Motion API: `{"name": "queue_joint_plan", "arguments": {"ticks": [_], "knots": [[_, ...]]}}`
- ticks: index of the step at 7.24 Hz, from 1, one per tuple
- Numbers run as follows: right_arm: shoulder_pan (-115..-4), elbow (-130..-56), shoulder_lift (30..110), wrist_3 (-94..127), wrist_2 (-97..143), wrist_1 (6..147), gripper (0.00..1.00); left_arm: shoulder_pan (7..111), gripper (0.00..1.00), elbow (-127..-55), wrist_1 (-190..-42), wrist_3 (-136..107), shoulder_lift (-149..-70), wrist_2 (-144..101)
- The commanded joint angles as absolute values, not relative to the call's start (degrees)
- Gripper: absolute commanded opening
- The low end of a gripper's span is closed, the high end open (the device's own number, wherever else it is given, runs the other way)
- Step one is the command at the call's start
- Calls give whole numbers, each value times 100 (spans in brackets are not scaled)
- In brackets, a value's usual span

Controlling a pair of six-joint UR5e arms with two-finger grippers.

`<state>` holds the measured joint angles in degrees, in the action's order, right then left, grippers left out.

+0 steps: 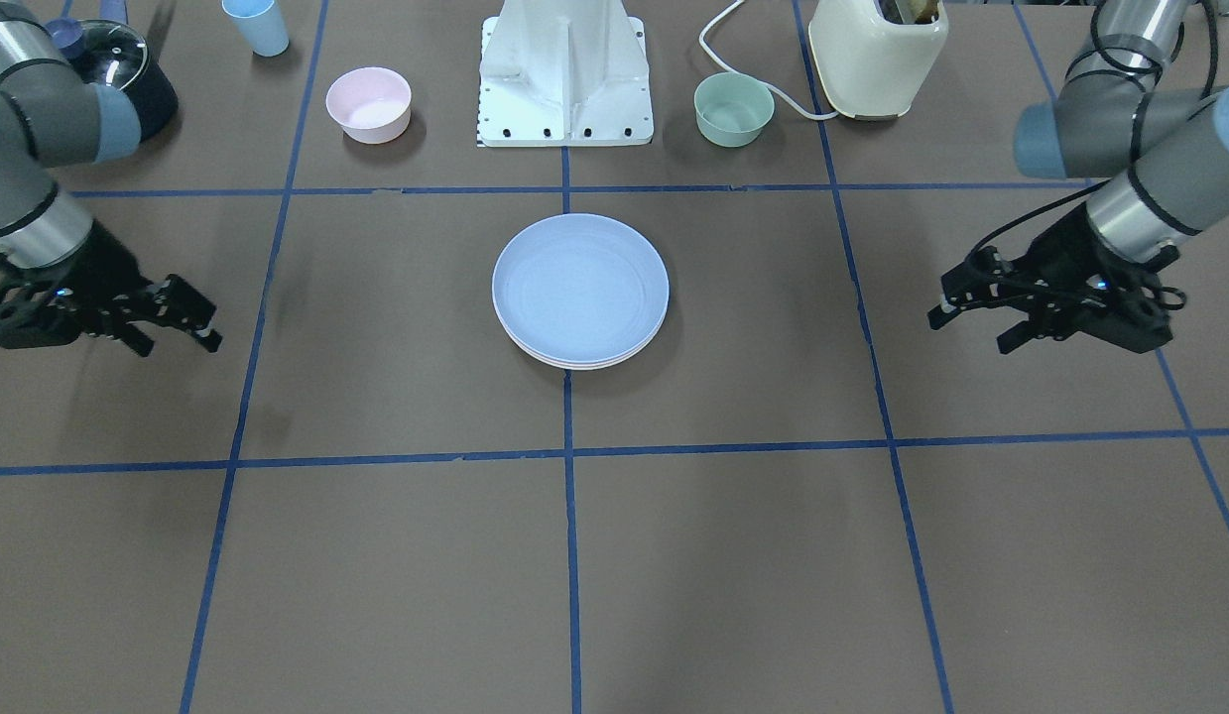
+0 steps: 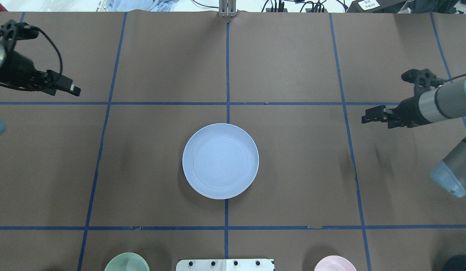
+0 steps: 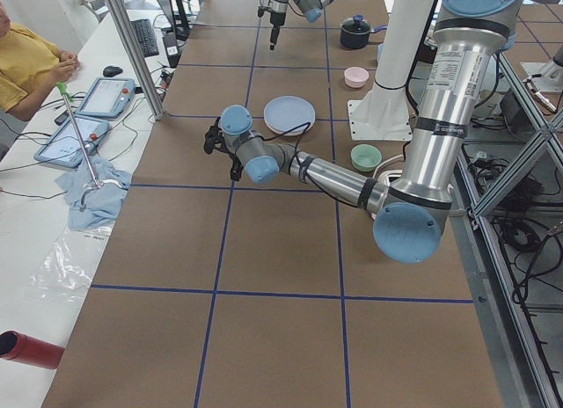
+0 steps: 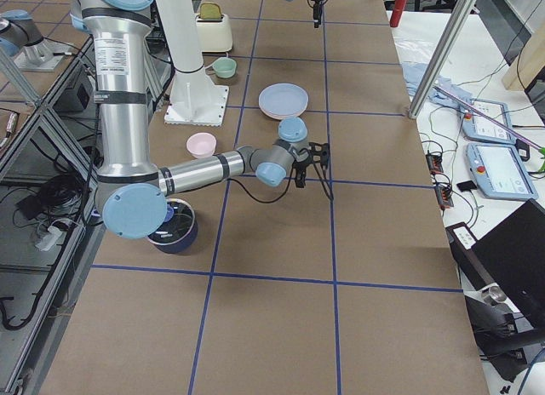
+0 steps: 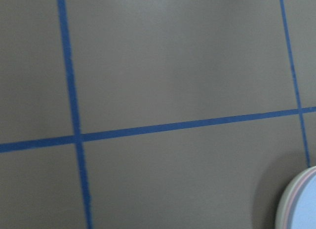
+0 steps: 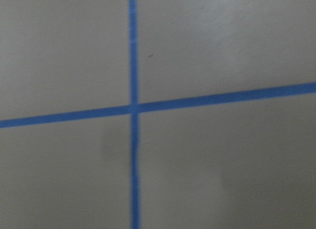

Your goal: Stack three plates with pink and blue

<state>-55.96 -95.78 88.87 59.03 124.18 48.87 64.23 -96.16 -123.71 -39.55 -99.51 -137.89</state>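
The three plates sit stacked at the table's middle. The pale blue plate point(image 1: 579, 286) point(image 2: 220, 160) is on top. Thin rims of the pink and cream-white plates show under its near edge, and again in the left wrist view point(image 5: 302, 202). My left gripper point(image 1: 969, 333) point(image 2: 75, 90) hovers open and empty, far out to the stack's side. My right gripper point(image 1: 181, 345) point(image 2: 364, 118) hovers open and empty on the opposite side, equally far from the stack. The right wrist view shows only bare table and blue tape lines.
Near the robot base point(image 1: 564, 79) stand a small pink bowl point(image 1: 368, 103), a small green bowl point(image 1: 733, 108), a cream toaster point(image 1: 877, 55), a blue cup point(image 1: 257, 25) and a dark lidded pot point(image 1: 128, 69). Blue tape lines grid the brown table.
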Motion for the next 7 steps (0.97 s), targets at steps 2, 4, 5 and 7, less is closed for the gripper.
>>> {"name": "queue_joint_plan", "arguments": {"ticks": [2,4,5,7], "knots": [[-7439,-8877,8581,2164,12885,6758,100,7695,99,-9143,-12322,-1203,-9308,-13790],[-8319,-8868,8543,613,13067,7958,100,8259,99,-8747,-12313,-468,-9308,-13799],[-8619,-8903,8586,137,13487,8389,100,8427,99,-8606,-12261,-257,-9308,-13799],[-8780,-8965,8604,-367,13579,8901,100,8656,99,-8631,-11841,-123,-9316,-13799]]}}
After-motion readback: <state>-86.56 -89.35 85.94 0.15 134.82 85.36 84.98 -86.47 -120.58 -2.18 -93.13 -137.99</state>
